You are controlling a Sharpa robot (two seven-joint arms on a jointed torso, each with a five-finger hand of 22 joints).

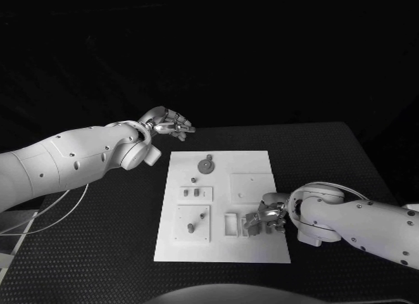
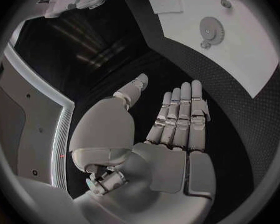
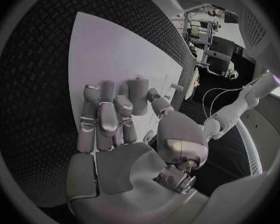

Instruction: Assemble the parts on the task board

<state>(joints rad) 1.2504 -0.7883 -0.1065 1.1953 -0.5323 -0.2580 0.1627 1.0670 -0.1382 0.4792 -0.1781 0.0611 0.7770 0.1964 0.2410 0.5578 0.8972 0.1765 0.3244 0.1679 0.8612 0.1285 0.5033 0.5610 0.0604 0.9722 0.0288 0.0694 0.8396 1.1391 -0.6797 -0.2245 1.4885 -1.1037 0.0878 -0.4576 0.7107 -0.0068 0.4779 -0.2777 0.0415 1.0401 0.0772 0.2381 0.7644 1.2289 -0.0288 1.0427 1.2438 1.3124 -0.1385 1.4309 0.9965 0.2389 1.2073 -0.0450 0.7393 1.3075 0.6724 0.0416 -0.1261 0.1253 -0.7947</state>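
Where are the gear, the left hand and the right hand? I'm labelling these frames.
gear (image 1: 206,166), head view, on its round face.
left hand (image 1: 170,121), head view, middle of the hand.
right hand (image 1: 267,217), head view, middle of the hand.

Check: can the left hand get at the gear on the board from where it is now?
Probably yes. The left hand hangs open off the task board's far left corner, holding nothing, and the gear lies uncovered at that far end. The right hand is busy at the near end.
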